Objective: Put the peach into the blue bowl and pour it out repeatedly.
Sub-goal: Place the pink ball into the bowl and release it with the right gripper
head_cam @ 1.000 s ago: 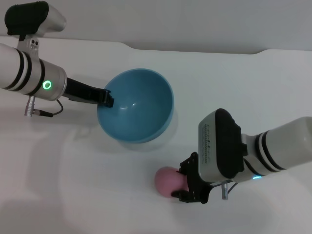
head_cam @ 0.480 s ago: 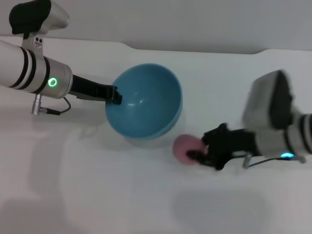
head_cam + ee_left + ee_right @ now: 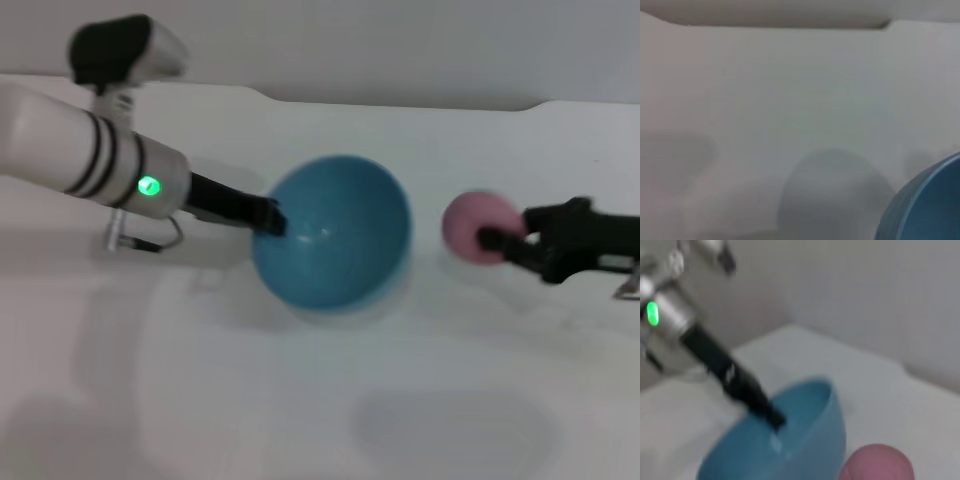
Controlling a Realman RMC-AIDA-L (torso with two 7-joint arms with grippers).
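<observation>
The blue bowl [image 3: 335,245] hangs tilted above the white table, its rim pinched by my left gripper [image 3: 270,216], which is shut on it. The pink peach [image 3: 481,227] is held in the air to the right of the bowl by my right gripper [image 3: 497,240], shut on it. The right wrist view shows the peach [image 3: 879,463] close beside the bowl [image 3: 785,440], with the left gripper [image 3: 771,416] on the bowl's rim. Only an edge of the bowl [image 3: 925,205] appears in the left wrist view.
The white table [image 3: 300,400] stretches under both arms, with its back edge against a grey wall [image 3: 400,40]. A shadow lies on the table below the bowl.
My right gripper has lifted the peach off the table and carried it up and to the right. My left gripper has moved the bowl to the right.
</observation>
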